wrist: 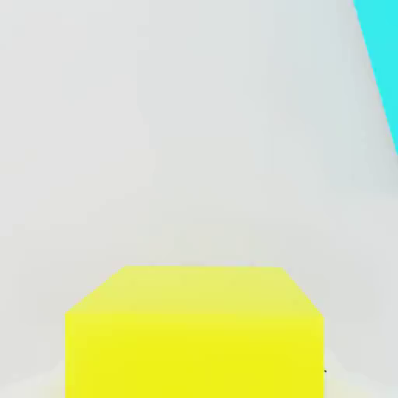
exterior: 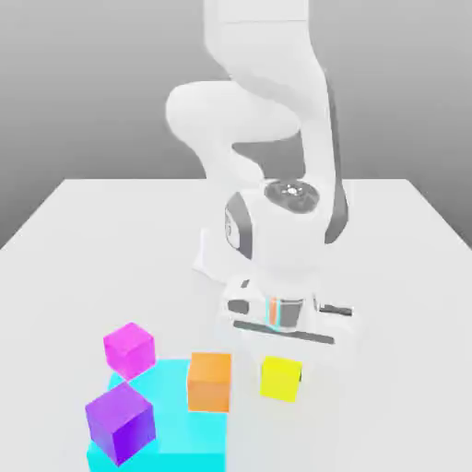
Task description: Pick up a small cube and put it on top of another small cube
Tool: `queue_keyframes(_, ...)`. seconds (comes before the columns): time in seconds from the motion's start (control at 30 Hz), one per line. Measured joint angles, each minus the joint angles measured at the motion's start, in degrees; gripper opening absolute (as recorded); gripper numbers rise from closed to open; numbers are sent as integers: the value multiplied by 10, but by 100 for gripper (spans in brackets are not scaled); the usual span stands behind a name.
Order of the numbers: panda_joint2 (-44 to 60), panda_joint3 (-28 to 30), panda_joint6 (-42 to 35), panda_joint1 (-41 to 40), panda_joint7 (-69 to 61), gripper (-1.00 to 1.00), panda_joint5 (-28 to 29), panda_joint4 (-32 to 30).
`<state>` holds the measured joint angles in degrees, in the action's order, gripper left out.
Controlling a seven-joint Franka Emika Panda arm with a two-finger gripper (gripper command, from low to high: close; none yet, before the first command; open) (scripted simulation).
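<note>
The small yellow cube rests on the white table directly under the hand, to the exterior view's right of the orange cube. My gripper is down over it and shut on it at table level. In the hand view the yellow cube looms very close. The small magenta-pink cube stands apart at the exterior view's left, by the far corner of the cyan block, with nothing on top of it.
A large flat cyan block lies at the front left; its edge is the cyan strip in the hand view. A violet-purple cube and an orange cube sit at it. The white table stretches behind.
</note>
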<state>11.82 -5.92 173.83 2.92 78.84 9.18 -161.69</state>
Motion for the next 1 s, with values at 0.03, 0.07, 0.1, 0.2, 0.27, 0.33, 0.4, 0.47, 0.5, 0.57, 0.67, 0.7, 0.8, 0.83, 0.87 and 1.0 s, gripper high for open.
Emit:
queue_keyframes(0.03,-12,-10,-10,-7,-8,-100,-12,-2)
queue_keyframes(0.07,-25,-20,-20,-13,-17,-100,-24,-4)
queue_keyframes(0.1,-38,-27,-30,-18,-26,-100,-36,-6)
queue_keyframes(0.2,-75,-40,-61,-23,-50,-100,-68,-13)
queue_keyframes(0.27,-99,-44,-80,-22,-61,-100,-82,-19)
queue_keyframes(0.33,-119,-41,-98,-16,-73,-100,-98,-18)
queue_keyframes(0.4,-132,-36,-110,-11,-91,-100,-127,8)
queue_keyframes(0.47,-153,-17,-145,-40,-75,-100,-142,41)
queue_keyframes(0.5,-164,-8,-167,-55,-61,-100,-146,57)
queue_keyframes(0.57,-187,12,-214,-84,-19,-100,-142,79)
queue_keyframes(0.67,-223,47,-289,-137,55,-100,-124,101)
queue_keyframes(0.7,-234,58,-313,-157,80,-100,-117,108)
queue_keyframes(0.8,-247,77,-352,-202,139,-100,-93,109)
queue_keyframes(0.83,-234,79,-337,-206,145,-100,-89,104)
queue_keyframes(0.87,-218,80,-318,-208,148,-100,-88,99)
queue_keyframes(1.0,-172,81,-260,-209,149,100,-89,86)
